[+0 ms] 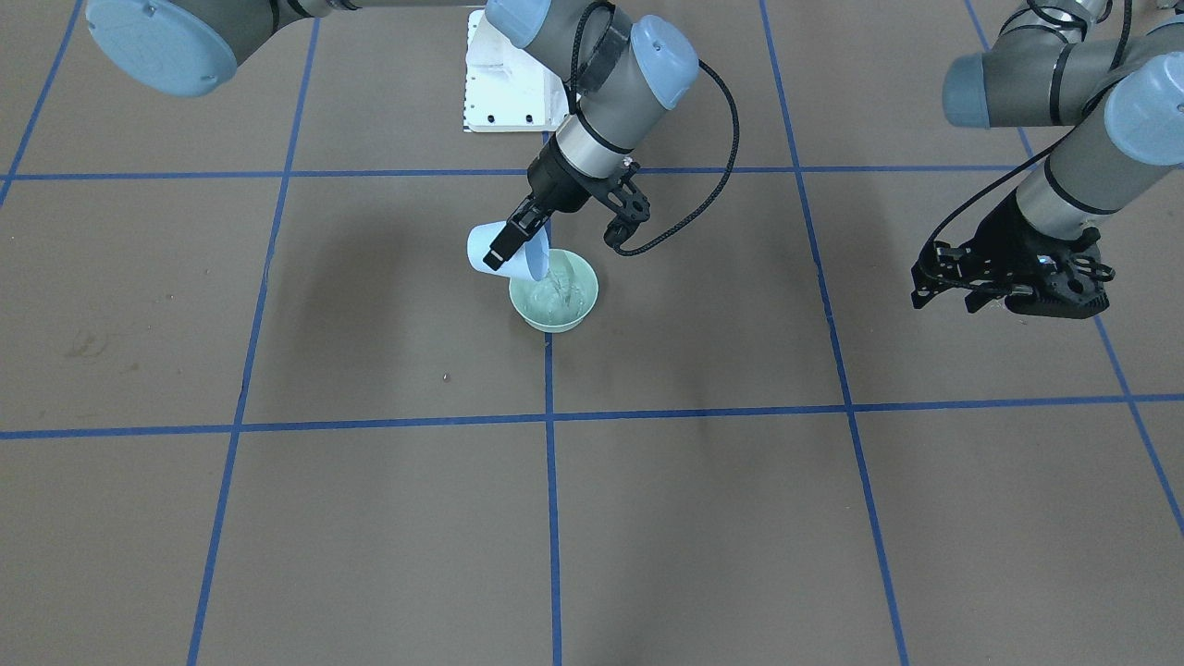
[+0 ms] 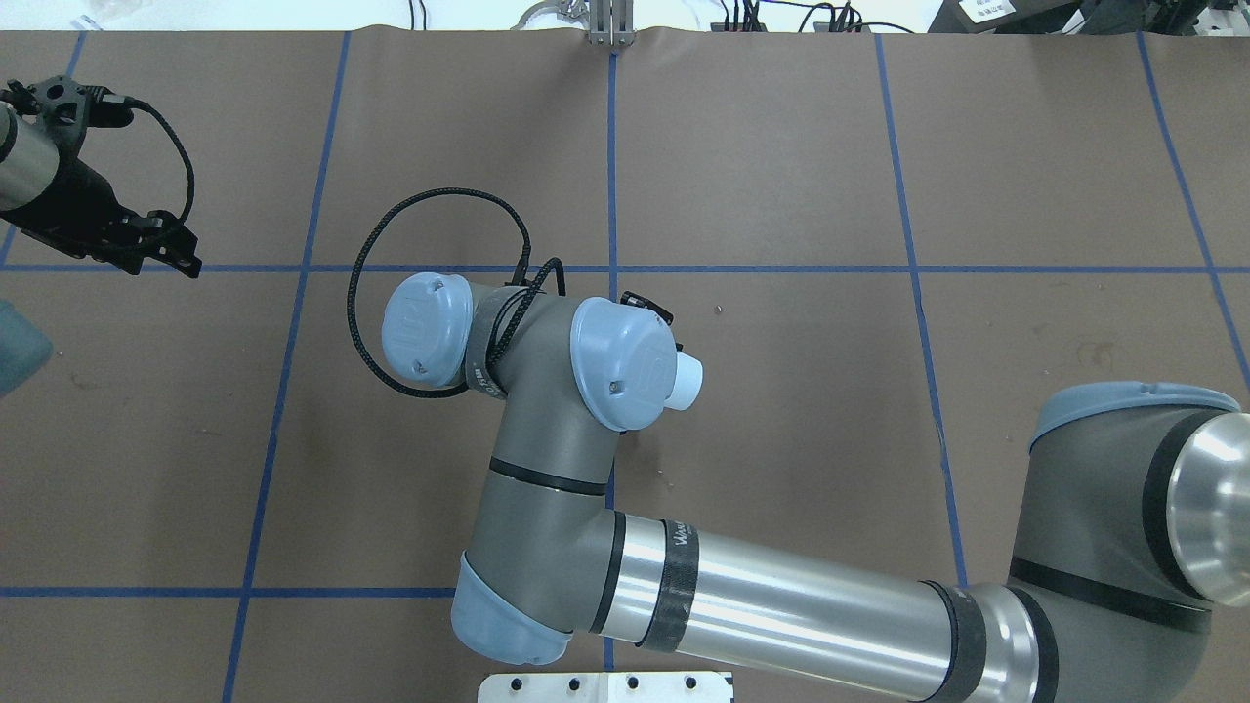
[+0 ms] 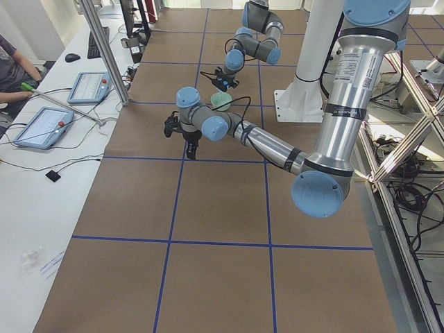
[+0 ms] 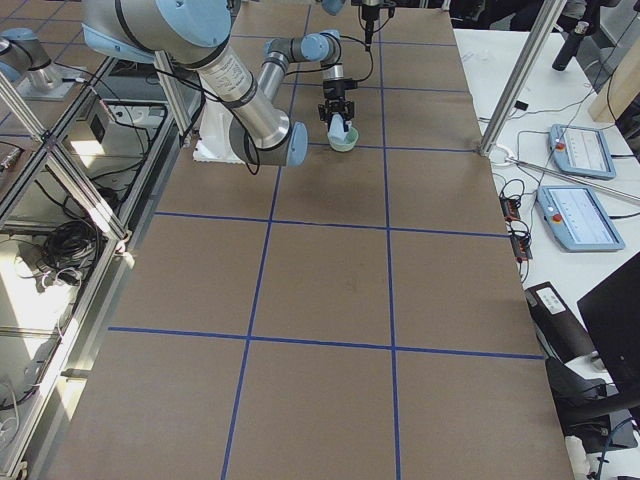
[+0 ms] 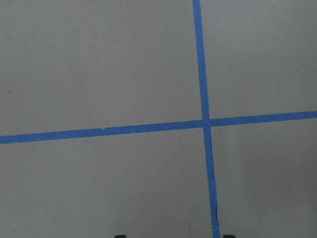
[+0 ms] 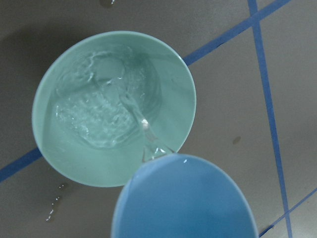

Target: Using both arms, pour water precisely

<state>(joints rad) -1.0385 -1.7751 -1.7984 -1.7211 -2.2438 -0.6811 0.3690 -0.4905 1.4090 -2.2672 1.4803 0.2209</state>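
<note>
Brown table (image 1: 740, 518): water (image 1: 558, 289) below cup (image 1: 481, 252) in right claw (image 1: 514, 242).

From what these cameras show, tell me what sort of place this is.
Most likely a robotics lab: two robot arms, one pouring from a blue cup, at a brown table gridded in blue tape, with control tablets on a side bench.

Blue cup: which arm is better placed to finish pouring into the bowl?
Right. The right hand grips the tilted cup over the bowl, water streaming in. The left hand hangs empty, well aside.
</note>
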